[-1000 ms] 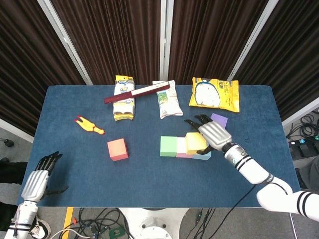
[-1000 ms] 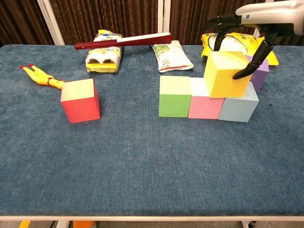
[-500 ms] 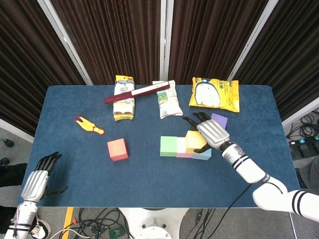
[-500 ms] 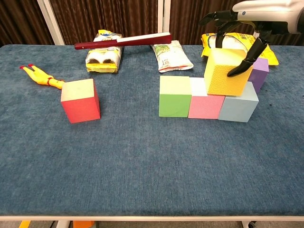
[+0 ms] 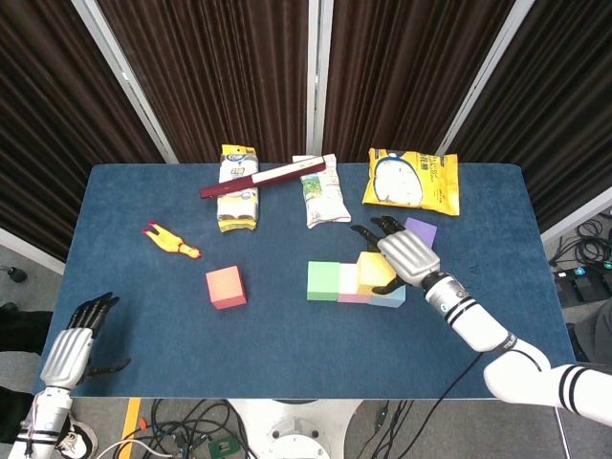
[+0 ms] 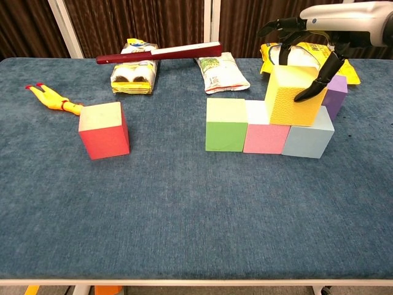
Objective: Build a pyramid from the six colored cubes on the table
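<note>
Head view: a row of three cubes is seen right of centre on the blue worktop (image 5: 143, 201) — green cube (image 5: 323, 281), pink cube (image 5: 349, 285), light blue cube (image 5: 390, 299), sides touching. The yellow cube (image 5: 374, 273) sits on top, over the pink/blue seam, partly covered by the right hand (image 5: 406, 254), which reaches around it with the thumb in front and the other fingers behind. The purple cube (image 5: 420, 231) is just behind the hand. The red cube (image 5: 226, 287) stands alone, well left of the row. The left hand (image 5: 72, 346) is held over the worktop's near-left corner, fingers apart, nothing in it.

Chest view: the yellow cube (image 6: 293, 96) is slightly tilted, straddling the pink cube (image 6: 265, 131) and blue cube (image 6: 308, 137). It is clamped by the right hand (image 6: 304, 46) from above; the thumb is on its front face, the other fingers behind it. The purple cube (image 6: 334, 96) is partly hidden behind. The green cube (image 6: 226, 125) and red cube (image 6: 104, 129) are untouched. Printing on the snack bags (image 6: 222, 72) is too small to read.
</note>
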